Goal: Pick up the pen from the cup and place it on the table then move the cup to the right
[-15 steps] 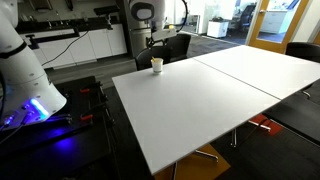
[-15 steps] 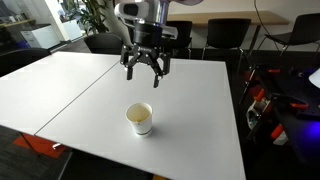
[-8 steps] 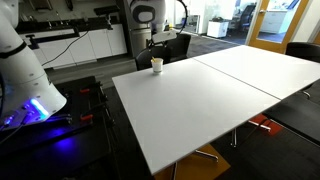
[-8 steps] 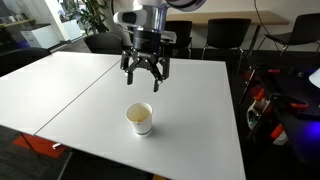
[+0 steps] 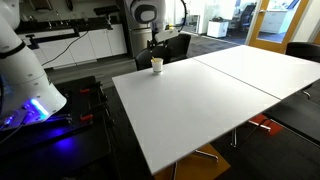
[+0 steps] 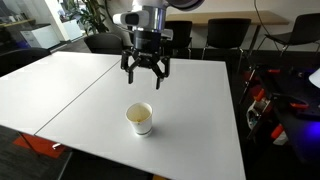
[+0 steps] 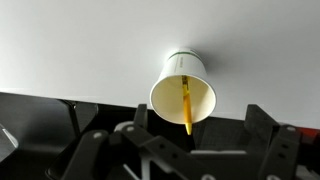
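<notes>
The small cream cup (image 6: 140, 118) stands upright near one end of the large white table (image 6: 190, 110); it also shows in an exterior view (image 5: 156, 65) and in the wrist view (image 7: 183, 85). The pen (image 7: 186, 105), a thin yellowish-brown stick, leans inside the cup with its tip over the rim. In both exterior views the pen is too small to make out. My gripper (image 6: 146, 78) hangs open and empty in the air above and just behind the cup. Its dark fingers frame the cup in the wrist view (image 7: 180, 150).
A seam (image 5: 225, 78) runs across the table between its two tops. Black chairs (image 6: 225, 35) stand along the far edge. A dark bench with a blue-lit device (image 5: 35, 112) stands beside the table, and red gear (image 6: 258, 105) lies off the table's side.
The gripper has come down very slightly toward the cup and stayed open. The cup and pen have not moved.
</notes>
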You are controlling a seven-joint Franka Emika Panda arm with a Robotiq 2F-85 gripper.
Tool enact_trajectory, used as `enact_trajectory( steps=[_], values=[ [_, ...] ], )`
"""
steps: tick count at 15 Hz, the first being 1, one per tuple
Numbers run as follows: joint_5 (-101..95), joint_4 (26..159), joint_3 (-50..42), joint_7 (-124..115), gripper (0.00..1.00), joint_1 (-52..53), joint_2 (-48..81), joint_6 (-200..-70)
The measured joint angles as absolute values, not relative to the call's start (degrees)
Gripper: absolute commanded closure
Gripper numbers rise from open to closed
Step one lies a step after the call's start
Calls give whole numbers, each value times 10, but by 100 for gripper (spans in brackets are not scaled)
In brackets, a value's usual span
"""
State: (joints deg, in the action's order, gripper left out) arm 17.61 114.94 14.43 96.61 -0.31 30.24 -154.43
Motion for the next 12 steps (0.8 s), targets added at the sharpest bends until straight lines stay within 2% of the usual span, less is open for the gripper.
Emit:
enact_trajectory(
  steps=[4,5,6,7,8,11,12],
  values=[
    [144,1143,162,979,14,-13,316,-1542],
    [137,1140,165,980,20,-13,321,-1541],
    [130,1135,168,980,22,-14,327,-1540],
    [123,1130,170,980,28,-14,333,-1538],
    [118,1124,174,981,25,-15,339,-1537],
    [114,1100,185,999,39,-20,360,-1528],
    [114,1091,191,1008,46,-24,367,-1524]
  ],
)
